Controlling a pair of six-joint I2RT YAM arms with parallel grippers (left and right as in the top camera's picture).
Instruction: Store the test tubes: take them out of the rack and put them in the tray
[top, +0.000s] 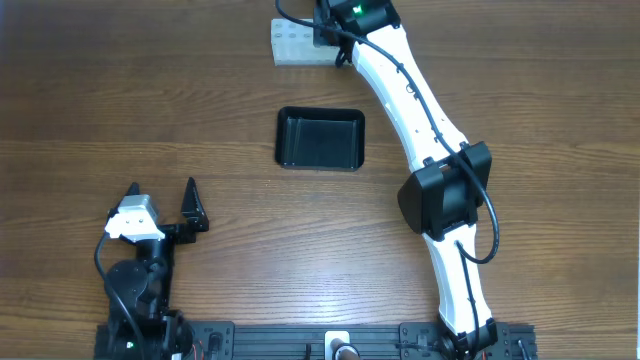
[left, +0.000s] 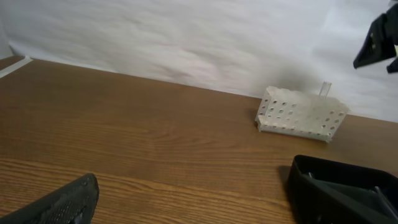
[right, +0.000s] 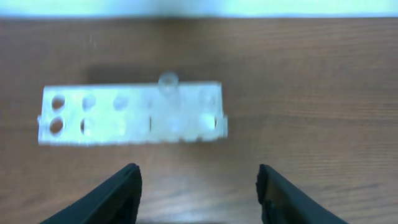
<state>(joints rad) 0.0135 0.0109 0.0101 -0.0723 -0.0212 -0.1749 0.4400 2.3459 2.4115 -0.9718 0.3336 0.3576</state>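
Partly open and empty, the right pincer (right: 198, 177) hangs just short of the white test tube rack (right: 130, 115) at the far edge of the worktop (top: 520, 100). One clear test tube (right: 167, 87) stands upright in the rack, ahead of the gap between the fingers and slightly off its centre line. Its long axis is vertical, so I judge the grasp needs a forward reach, then a straight lift. The black tray (top: 281, 140) lies between the rack and the arm bases. The left pincer (top: 162, 192), also open and empty, sits well apart, so the right arm is nearer.
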